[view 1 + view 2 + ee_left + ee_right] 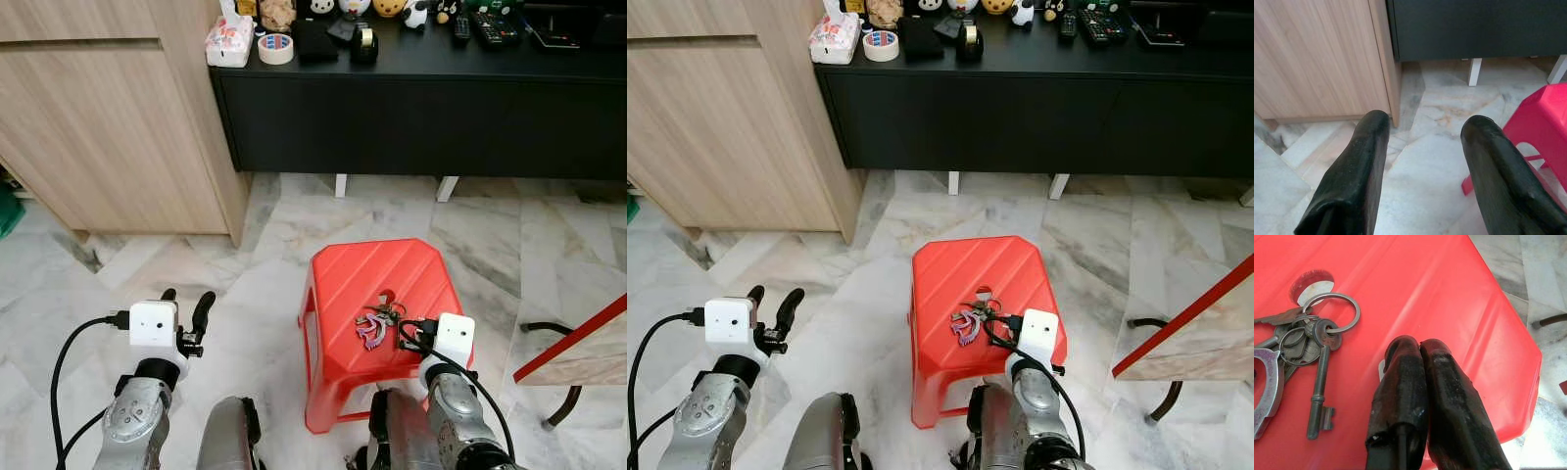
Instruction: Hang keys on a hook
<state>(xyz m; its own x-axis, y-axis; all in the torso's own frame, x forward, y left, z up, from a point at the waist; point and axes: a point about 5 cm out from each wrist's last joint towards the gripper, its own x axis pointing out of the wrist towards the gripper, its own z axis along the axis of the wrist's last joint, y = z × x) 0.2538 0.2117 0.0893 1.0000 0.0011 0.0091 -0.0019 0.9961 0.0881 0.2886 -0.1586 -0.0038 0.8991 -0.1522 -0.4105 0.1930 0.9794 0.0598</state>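
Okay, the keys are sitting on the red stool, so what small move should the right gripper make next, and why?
Probably open the right gripper and shift it sideways over the keys. Its fingers are pressed together, holding nothing, and rest over bare red stool beside the bunch, not on it. The keys lie flat and free, so opening first seems needed. The left gripper is open over the floor.

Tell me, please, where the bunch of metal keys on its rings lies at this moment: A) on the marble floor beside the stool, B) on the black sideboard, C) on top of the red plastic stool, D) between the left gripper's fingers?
C: the bunch of metal keys lies flat on the seat of the red plastic stool, beside the right gripper, whose fingers are pressed together and hold nothing.
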